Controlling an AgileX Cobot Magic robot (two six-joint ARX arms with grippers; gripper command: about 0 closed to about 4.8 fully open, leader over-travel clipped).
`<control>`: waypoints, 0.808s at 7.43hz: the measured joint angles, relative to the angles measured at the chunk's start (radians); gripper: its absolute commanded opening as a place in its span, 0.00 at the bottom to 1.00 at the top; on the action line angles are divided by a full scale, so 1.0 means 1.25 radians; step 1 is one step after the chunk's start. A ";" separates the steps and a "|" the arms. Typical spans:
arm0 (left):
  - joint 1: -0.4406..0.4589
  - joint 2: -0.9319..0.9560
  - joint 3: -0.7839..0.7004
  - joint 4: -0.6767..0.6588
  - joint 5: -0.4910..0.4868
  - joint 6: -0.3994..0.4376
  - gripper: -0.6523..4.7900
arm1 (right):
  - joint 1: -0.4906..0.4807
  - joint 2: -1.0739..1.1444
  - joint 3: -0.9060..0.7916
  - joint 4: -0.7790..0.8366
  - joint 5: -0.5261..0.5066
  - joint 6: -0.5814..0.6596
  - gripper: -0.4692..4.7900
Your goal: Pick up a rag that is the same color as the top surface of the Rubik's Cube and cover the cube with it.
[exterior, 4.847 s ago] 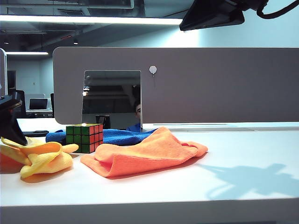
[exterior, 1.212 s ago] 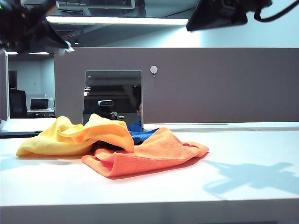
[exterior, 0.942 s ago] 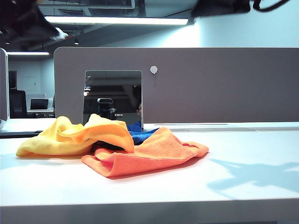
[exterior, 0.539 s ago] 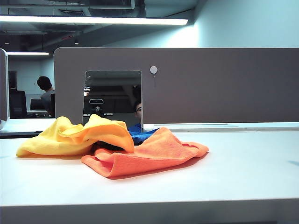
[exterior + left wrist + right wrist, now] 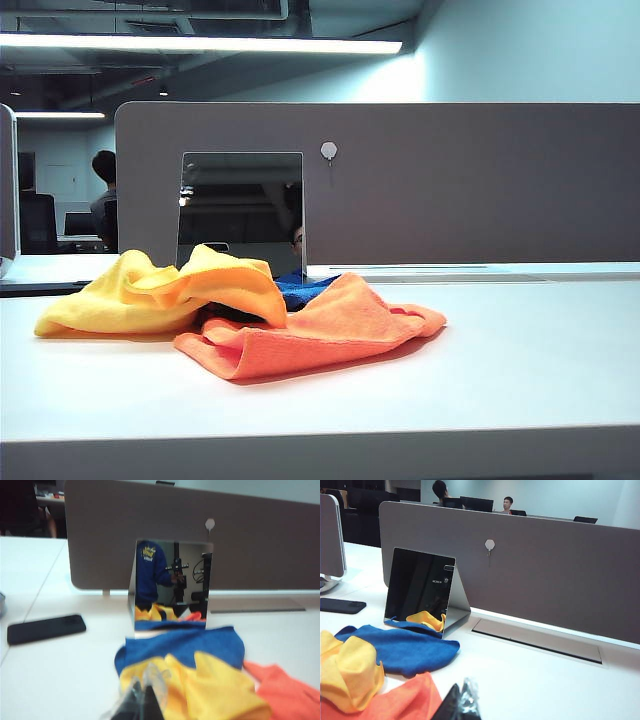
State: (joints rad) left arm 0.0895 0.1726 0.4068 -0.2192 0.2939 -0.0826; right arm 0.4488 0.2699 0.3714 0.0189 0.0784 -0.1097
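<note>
Nearest the exterior camera is the orange cloth (image 5: 310, 335), a decoy lying just in front of the mirror stand (image 5: 240, 212) and to its right. The rag (image 5: 160, 292), yellow with orange-tinted folds, is draped in a hump touching the orange cloth's left edge, just in front of the mirror stand. The Rubik's Cube is not visible in any view; judging by the hump it likely sits under the rag, so the task looks done. The rag reads as soft, light, limp microfibre; if it needs adjusting, pinch a raised fold or free edge, not the hump. The blue cloth (image 5: 395, 650) lies between rag and mirror stand. Left gripper (image 5: 142, 700) is drawn back from the rag, jaws closed, empty. Right gripper (image 5: 462, 700) is drawn back from the orange cloth, jaws together, empty.
</note>
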 measured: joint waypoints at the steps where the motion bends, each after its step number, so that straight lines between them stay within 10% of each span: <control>1: 0.000 -0.055 -0.010 -0.071 -0.002 0.000 0.11 | 0.000 -0.049 -0.038 -0.001 0.000 0.000 0.08; 6: -0.001 -0.136 -0.085 -0.174 0.006 -0.047 0.11 | -0.005 -0.213 -0.282 0.048 0.068 0.069 0.08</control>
State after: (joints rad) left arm 0.0879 0.0032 0.3008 -0.4370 0.3012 -0.1417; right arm 0.4419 0.0032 0.0189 0.0792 0.1631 -0.0231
